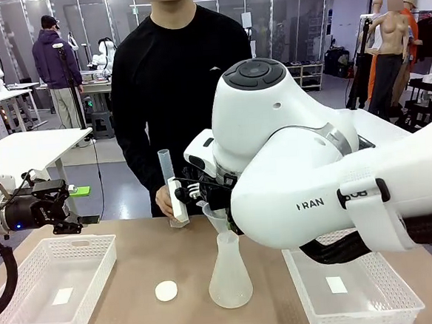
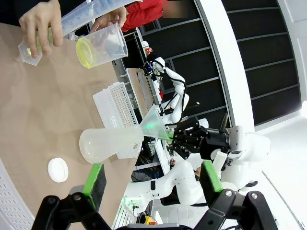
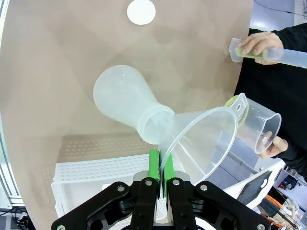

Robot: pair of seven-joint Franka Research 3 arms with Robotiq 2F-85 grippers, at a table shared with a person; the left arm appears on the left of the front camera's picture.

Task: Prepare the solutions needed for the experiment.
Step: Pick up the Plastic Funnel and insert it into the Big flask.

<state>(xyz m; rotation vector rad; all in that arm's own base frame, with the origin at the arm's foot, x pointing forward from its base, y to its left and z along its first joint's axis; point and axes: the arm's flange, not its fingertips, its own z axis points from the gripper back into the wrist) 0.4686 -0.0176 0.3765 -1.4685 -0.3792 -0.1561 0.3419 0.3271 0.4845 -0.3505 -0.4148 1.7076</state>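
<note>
A frosted conical flask (image 1: pixel 229 276) (image 3: pixel 123 98) (image 2: pixel 108 143) stands mid-table with a clear funnel (image 1: pixel 215 214) (image 3: pixel 204 141) (image 2: pixel 156 123) in its neck. My right gripper (image 1: pixel 206 200) (image 3: pixel 161 170) (image 2: pixel 192 141) is shut on the funnel's rim. The solutions (image 2: pixel 85 52) (image 3: pixel 234 103) form a pale yellow-green layer in a tilted beaker (image 2: pixel 103 45) (image 3: pixel 256 127) in the person's hand. More green liquid (image 3: pixel 256 55) sits low in a graduated cylinder (image 1: pixel 166 173) (image 2: pixel 72 21) in the other hand. My left gripper (image 1: pixel 60 206) (image 2: pixel 152 177) hovers open at the table's left, holding nothing.
A small white cap (image 1: pixel 166 291) (image 2: pixel 57 169) (image 3: pixel 141 11) lies on the table left of the flask. White baskets stand at the front left (image 1: pixel 34 323) and front right (image 1: pixel 315 303) (image 2: pixel 117 108). The person stands at the far edge.
</note>
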